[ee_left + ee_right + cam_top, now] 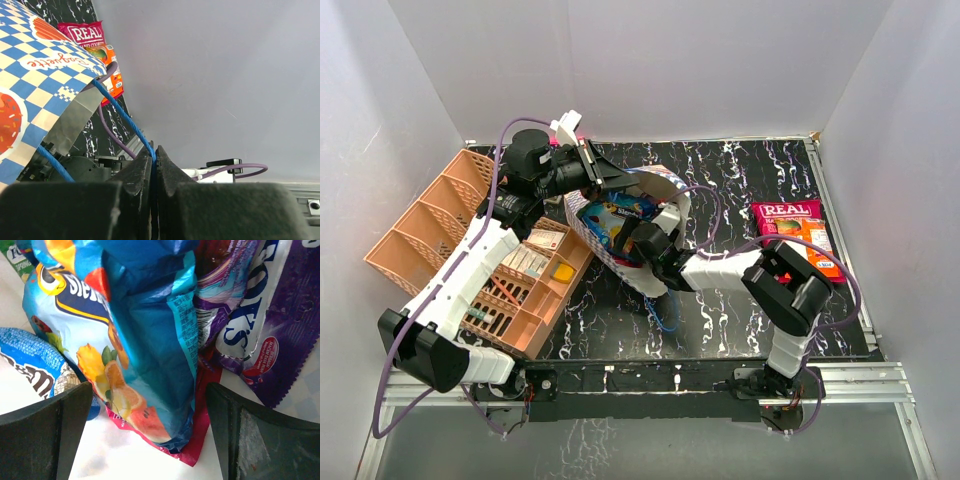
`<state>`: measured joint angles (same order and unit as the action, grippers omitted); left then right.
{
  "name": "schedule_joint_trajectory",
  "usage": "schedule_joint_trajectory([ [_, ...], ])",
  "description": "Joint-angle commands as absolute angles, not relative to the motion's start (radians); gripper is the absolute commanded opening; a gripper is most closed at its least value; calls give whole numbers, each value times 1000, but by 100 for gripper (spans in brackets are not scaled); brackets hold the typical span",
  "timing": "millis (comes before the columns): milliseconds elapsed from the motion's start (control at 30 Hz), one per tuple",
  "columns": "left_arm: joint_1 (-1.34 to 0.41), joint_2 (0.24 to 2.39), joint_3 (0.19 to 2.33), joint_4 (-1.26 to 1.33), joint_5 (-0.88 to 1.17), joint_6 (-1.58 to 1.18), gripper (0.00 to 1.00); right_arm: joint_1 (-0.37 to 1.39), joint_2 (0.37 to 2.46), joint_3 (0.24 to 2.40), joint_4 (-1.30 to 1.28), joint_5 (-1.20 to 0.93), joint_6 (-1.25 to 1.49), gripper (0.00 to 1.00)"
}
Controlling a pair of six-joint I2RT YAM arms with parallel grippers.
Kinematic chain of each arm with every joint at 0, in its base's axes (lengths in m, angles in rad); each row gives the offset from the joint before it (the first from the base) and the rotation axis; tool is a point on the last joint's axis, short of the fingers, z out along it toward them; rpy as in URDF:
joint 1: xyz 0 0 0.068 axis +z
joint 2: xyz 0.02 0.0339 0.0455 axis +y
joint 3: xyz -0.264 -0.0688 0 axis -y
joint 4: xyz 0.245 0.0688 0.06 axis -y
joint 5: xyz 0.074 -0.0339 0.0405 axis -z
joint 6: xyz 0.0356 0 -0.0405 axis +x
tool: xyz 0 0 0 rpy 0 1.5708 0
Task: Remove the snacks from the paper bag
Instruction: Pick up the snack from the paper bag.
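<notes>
Left of the paper bag [660, 180], just beside it, stands a peach basket [430, 215].

Overhead view; left wrist beside, right wrist close inside, shared paper bag [665, 183]

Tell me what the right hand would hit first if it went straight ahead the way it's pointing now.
Most likely the blue fruit-printed snack packet, which sits between the open fingers of the right hand inside the paper bag. Depth is hard to judge, but nothing shows in front of it.
</notes>
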<state>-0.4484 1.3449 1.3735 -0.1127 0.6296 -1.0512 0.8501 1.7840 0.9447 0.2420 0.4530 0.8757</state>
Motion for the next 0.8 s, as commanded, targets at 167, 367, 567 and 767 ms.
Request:
schedule_joint_trajectory([
  [167,-453,1303,1379,-72,676,-1063,0,834,1841,976,320,467,1040,100],
  [367,-452,1299,1379,-75,674,-1063,0,834,1892,994,391,398,1084,99],
  [567,-453,1292,1380,-88,674,-1059,0,834,1917,1006,470,391,1048,77],
  [767,-453,1282,1363,-90,670,-1056,0,834,1848,970,579,374,934,40],
])
